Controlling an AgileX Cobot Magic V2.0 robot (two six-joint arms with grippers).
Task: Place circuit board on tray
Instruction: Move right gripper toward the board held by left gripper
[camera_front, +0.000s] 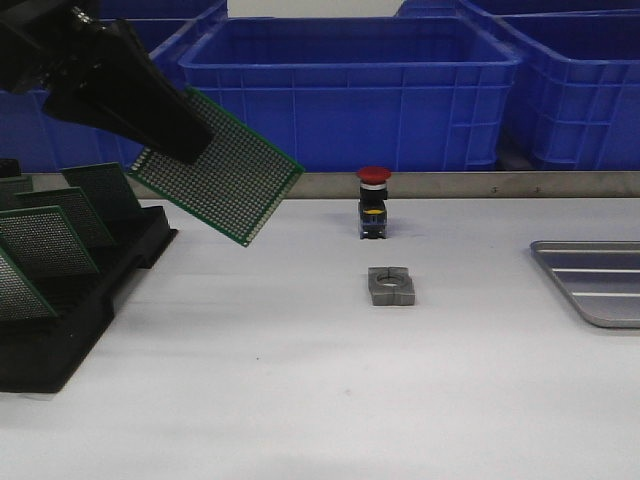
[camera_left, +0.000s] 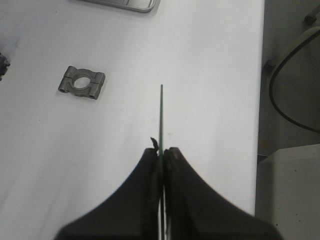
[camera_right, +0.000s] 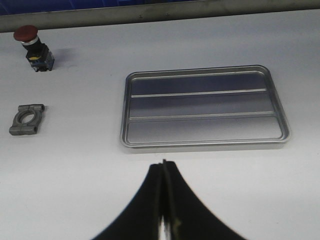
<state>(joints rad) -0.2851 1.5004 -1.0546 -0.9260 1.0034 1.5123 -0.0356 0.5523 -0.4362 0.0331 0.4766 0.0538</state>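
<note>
fingers (camera_left: 150, 172) pinching circuit board (camera_front: 222, 176), left gripper (camera_left: 161, 156)

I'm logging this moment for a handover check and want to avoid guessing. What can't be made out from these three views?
- Tray: front view's right edge cuts it off; only the right wrist view shows it whole.
- Circuit board: the left gripper hides its upper corner; the left wrist view shows it only edge-on.
- Right gripper: outside the front view.
- Rack: left edge crops it, so its boards can't be counted.
- Blue crates: contents hidden by walls.

Red-capped push button (camera_front: 373, 203), grey metal clamp block (camera_front: 391, 286) near it, black slotted rack (camera_front: 70, 300), blue crates (camera_front: 350, 90) behind
</note>
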